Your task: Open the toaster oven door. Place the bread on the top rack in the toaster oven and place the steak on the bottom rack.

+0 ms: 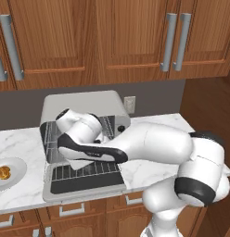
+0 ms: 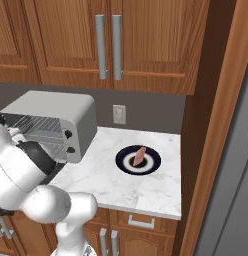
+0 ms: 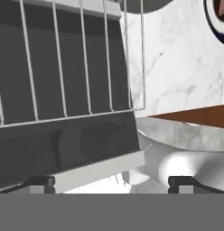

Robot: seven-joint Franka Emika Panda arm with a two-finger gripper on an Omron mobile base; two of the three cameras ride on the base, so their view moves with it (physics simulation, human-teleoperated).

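Observation:
The toaster oven stands on the counter, and its door is folded down flat. A wire rack juts out over the door. In the right base view I see one wire rack inside the oven. My arm reaches across the oven's mouth. In the hand view my gripper is open and holds nothing, looking down on a wire rack and the door's edge. The bread lies on a light plate at the left. On a dark plate to the right lies the steak.
Wooden wall cabinets hang above the oven. A wall outlet sits behind the counter. A tall wooden panel closes off the counter's right end. Bare marble lies between the oven and the dark plate.

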